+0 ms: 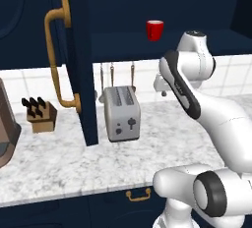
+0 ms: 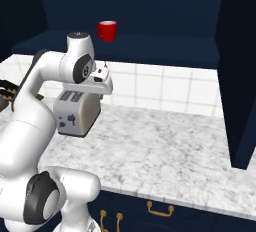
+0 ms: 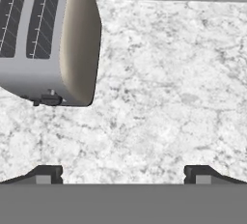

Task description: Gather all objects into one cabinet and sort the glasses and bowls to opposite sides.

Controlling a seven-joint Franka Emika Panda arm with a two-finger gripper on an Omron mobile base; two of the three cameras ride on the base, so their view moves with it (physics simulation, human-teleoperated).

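red cup (image 1: 154,29) on open cabinet (image 1: 147,45) shelf, upper middle of both base views. gripper (image 3: 123,172) spread wide, holding nothing, aimed down at marble counter (image 3: 169,97) right of toaster (image 3: 46,39). looks like between-grabs step; next needs lifting hand toward shelf or another cup. left base view adds knife block (image 1: 39,114) and brass door handle (image 1: 56,60).

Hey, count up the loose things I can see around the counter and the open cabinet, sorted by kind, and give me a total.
Red cups: 1, the red cup on the open cabinet's shelf
Toasters: 1, the toaster on the counter
Knife blocks: 1, the knife block on the counter
Coffee machines: 1, the coffee machine on the counter
Total: 4
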